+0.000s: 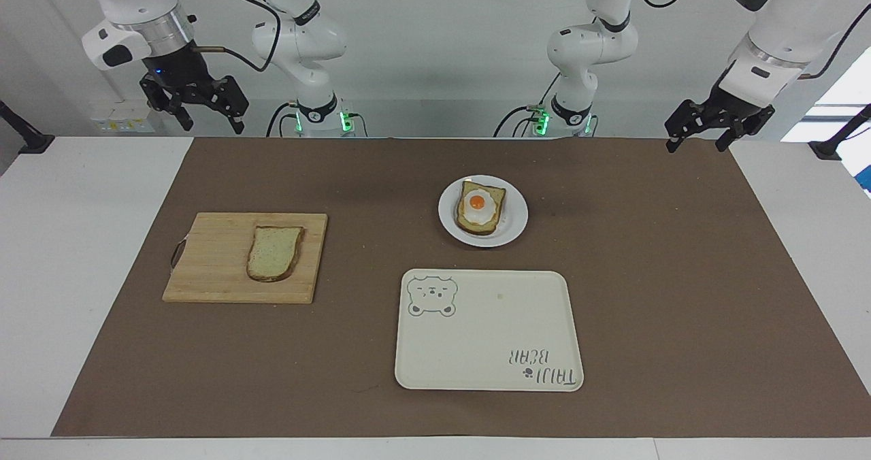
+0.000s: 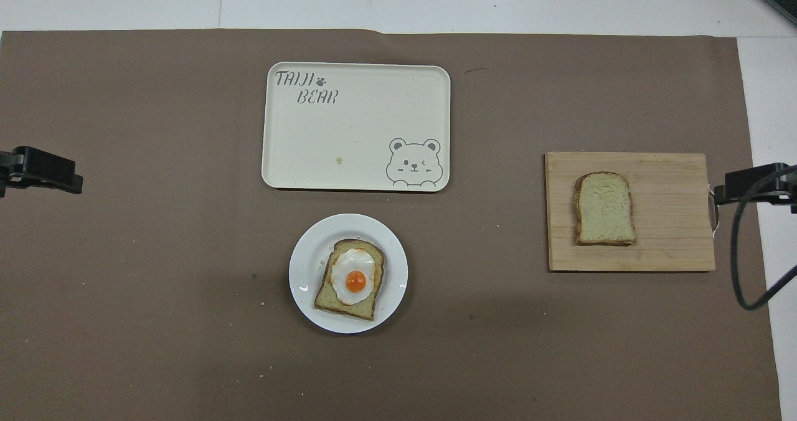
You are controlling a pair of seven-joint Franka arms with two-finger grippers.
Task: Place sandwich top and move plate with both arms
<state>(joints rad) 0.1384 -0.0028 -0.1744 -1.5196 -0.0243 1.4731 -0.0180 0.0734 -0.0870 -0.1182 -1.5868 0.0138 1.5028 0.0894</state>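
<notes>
We see both arms waiting raised at the left and right ends of the brown mat (image 1: 646,256), likely so the food stays reachable: the right gripper (image 1: 204,109) and the left gripper (image 1: 708,130) each hang with fingers spread, holding nothing. The tray (image 1: 490,371), farthest from the robots, holds nothing. The cutting board (image 1: 211,263), toward the right arm's end, carries the sandwich top (image 1: 273,252). The plate (image 1: 514,225), just nearer the robots than the tray, holds 1 egg toast (image 1: 480,207)
</notes>
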